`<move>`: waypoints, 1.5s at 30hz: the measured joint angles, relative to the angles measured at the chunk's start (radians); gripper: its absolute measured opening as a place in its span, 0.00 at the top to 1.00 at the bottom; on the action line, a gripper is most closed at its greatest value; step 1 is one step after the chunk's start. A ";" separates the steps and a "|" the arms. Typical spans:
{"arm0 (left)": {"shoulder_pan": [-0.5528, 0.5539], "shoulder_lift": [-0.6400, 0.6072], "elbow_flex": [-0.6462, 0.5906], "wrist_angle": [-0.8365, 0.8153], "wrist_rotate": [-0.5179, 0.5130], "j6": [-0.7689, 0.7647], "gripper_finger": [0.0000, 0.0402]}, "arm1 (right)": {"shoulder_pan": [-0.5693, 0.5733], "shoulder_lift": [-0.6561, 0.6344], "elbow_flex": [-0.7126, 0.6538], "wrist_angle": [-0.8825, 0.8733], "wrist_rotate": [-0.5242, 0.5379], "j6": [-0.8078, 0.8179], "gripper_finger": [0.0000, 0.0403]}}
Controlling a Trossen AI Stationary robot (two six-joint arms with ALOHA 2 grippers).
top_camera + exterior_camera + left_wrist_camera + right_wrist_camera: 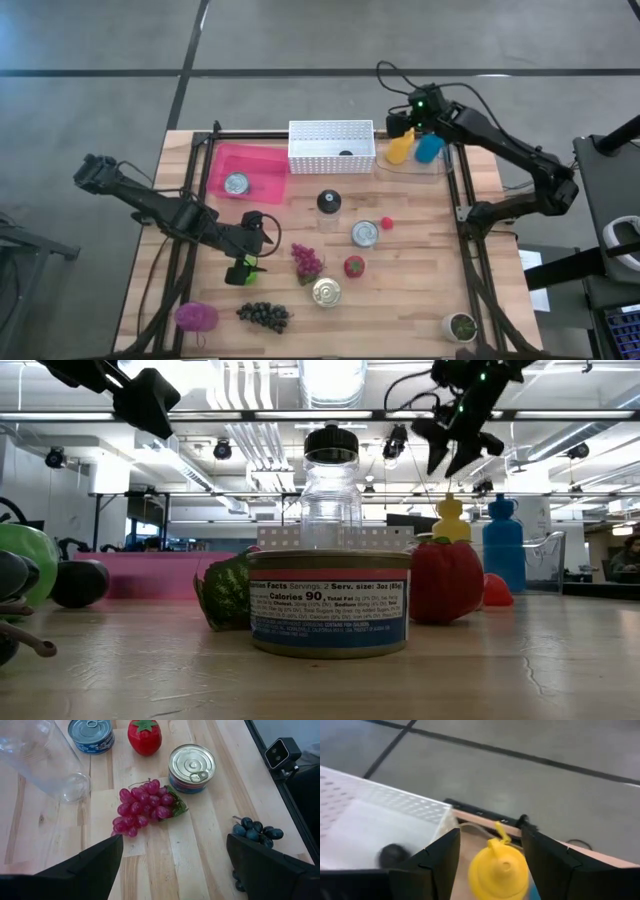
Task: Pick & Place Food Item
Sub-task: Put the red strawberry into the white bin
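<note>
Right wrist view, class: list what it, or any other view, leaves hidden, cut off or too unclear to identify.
- Right wrist view: yellow bottle cut off by the bottom edge.
- Right wrist view: dark object in the white basket, too blurred to identify.
- Low view: strawberry partly hidden by the can.

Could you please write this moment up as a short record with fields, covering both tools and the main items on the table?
left tool: open, hovering near the red grapes
right tool: open, above the yellow bottle in the clear tray
blue bottle: beside the yellow one
pink bin: holds one can
white basket: a dark item inside
loose cans
strawberry
dark grapes
</note>
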 joint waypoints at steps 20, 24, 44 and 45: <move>0.000 0.000 0.000 0.001 -0.023 0.002 0.11 | 0.490 -0.002 0.218 -0.202 -0.104 -0.001 0.54; 0.000 0.000 0.000 0.001 -0.023 -0.018 0.10 | 0.666 -0.002 0.207 -0.204 -0.047 0.021 0.55; 0.000 0.000 0.001 0.010 -0.030 -0.016 0.11 | 1.056 0.044 0.102 -0.169 0.022 0.095 0.58; 0.000 0.000 0.001 0.011 -0.030 -0.016 0.10 | 1.056 0.045 0.089 -0.169 0.019 0.072 0.58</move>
